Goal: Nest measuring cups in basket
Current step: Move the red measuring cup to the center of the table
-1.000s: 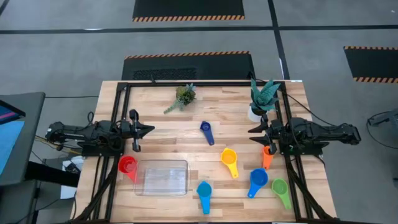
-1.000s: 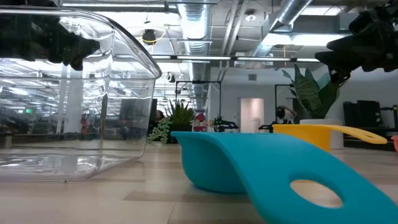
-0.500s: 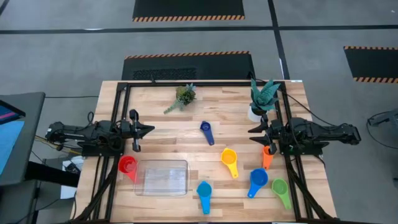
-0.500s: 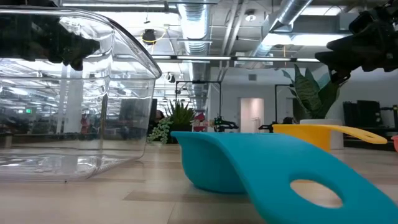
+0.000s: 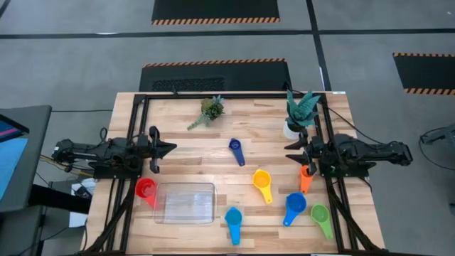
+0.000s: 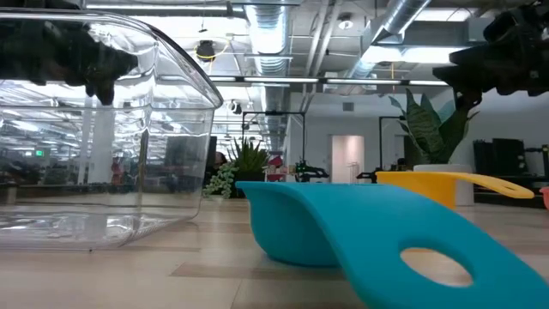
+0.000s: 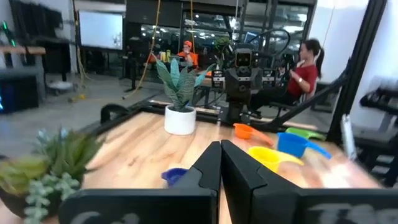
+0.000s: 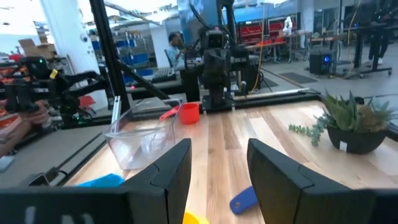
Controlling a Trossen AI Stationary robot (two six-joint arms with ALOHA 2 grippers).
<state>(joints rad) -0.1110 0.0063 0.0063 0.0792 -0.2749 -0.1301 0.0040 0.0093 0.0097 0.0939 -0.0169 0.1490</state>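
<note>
The right hand is held released above the desk near the orange cup, the left hand clenched, the basket left empty.

Robotics lab or industrial test hall. Grey concrete floor marked with black mats edged in orange-black hazard stripes. Exposed silver ducts and pipes overhead among strip lights. Far beyond the right pincer, blue shelving and black rig frames. Opposite the left pincer, a seated person among more equipment.
</note>
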